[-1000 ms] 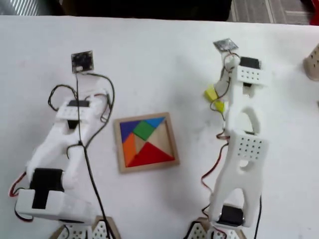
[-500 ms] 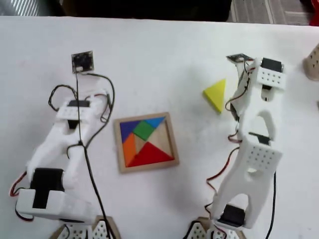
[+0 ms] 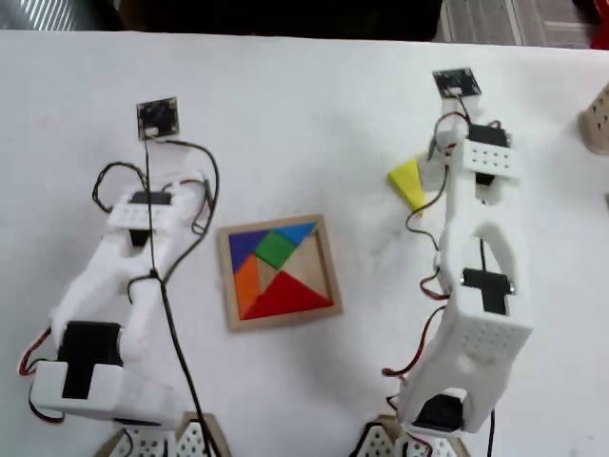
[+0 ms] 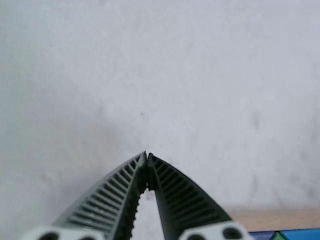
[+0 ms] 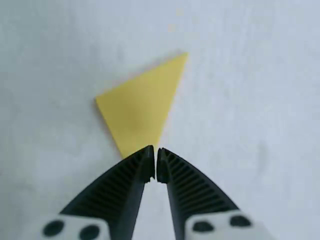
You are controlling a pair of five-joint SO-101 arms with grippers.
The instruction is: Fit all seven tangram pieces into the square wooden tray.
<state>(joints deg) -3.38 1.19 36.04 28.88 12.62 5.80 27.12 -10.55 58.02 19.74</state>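
**High view.** You have a white table, matt and faintly scuffed, which runs back to a dark strip of room along its far edge. The square wooden tray lies flat between the two arms. It holds blue, green, orange and red tangram pieces, with a pale wood-coloured patch on the side toward the right arm. The yellow triangle lies flat on the table, well apart from the tray and just beside the right arm. The left arm sits on the tray's other side. A tan perforated block stands at the table's edge.

**Left wrist view.** Your left gripper has its fingers closed tip to tip and holds nothing. It is over bare white table, with a tray corner close by.

**Right wrist view.** Your right gripper has its tips drawn together to a hairline gap and grips nothing. It is poised at the near corner of the yellow triangle, and you cannot tell whether it touches it.
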